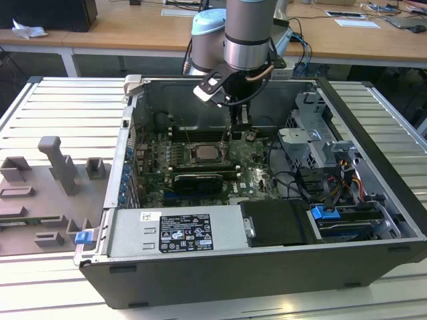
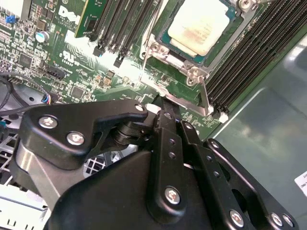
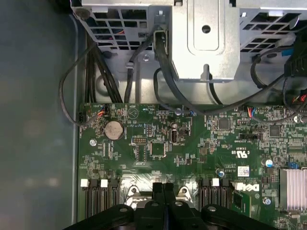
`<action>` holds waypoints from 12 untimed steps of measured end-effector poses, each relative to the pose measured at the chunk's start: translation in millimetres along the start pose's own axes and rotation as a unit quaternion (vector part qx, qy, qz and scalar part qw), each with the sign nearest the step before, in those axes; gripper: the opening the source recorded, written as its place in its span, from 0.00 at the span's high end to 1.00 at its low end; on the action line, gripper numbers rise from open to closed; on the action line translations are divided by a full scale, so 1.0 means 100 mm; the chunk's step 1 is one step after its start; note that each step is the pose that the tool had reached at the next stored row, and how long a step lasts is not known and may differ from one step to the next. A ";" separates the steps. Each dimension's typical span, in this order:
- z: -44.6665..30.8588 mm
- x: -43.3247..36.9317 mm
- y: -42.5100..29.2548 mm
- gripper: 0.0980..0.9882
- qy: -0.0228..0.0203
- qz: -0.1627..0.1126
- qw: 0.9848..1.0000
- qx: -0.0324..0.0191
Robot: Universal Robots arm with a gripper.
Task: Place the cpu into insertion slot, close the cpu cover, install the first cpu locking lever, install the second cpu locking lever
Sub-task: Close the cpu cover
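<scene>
Black linkage and screws of my own gripper (image 2: 164, 108) crowd the second wrist view. My fingers are pinched together with nothing to be seen between them, and their tips are down at the socket's edge, touching or just beside a thin locking lever (image 2: 205, 96). Beyond them the cpu (image 2: 199, 24) lies flat in its slot and the cpu cover (image 2: 171, 58) looks closed around it, so I judge two steps done and the levers left; whether this one is hooked I cannot tell.

second wrist view | cpu (image 2: 199, 24) clipped by the frame edge; gripper (image 2: 165, 103) blocks my look at the board (image 2: 72, 62) beneath; tip contact with locking lever (image 2: 205, 93) unclear
</scene>
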State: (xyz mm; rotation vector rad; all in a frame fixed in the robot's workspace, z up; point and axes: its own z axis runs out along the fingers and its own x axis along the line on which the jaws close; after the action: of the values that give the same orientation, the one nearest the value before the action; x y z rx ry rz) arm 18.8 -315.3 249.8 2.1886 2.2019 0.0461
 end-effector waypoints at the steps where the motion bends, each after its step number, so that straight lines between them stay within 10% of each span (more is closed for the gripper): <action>1: 0.000 0.000 -0.008 0.99 0.000 0.000 1.000 0.000; 12: -0.007 0.001 -0.150 0.99 0.000 0.000 1.000 0.000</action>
State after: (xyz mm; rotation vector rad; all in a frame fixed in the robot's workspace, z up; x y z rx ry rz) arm 3.7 -315.3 249.7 2.1886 2.2020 0.0463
